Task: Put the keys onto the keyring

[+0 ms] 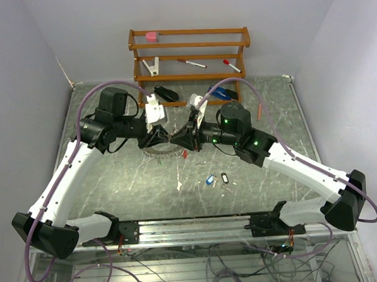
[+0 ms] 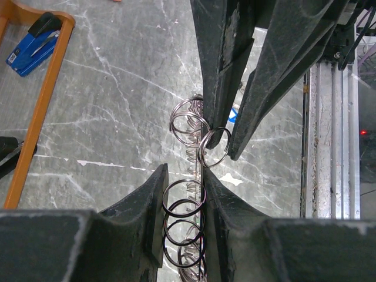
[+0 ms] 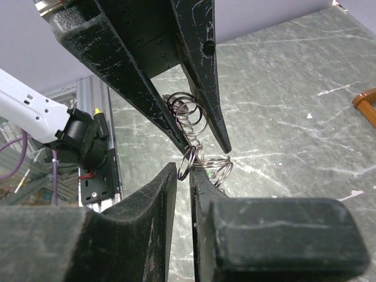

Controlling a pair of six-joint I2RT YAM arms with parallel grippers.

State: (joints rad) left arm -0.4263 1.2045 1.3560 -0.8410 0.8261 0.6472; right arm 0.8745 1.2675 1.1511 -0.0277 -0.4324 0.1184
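Left gripper (image 2: 183,170) and right gripper (image 3: 183,170) meet tip to tip, each nipped onto the keyring (image 2: 200,148). Keys (image 1: 217,178) lie by the table's (image 1: 115,183) near edge

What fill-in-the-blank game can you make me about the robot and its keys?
1. The left gripper and right gripper both pinch the ___.
2. The key beside the black-tagged key has a ___ tag.
3. Those two keys lie loose on the ___, not on the ring.
Missing words: keyring; blue; table.
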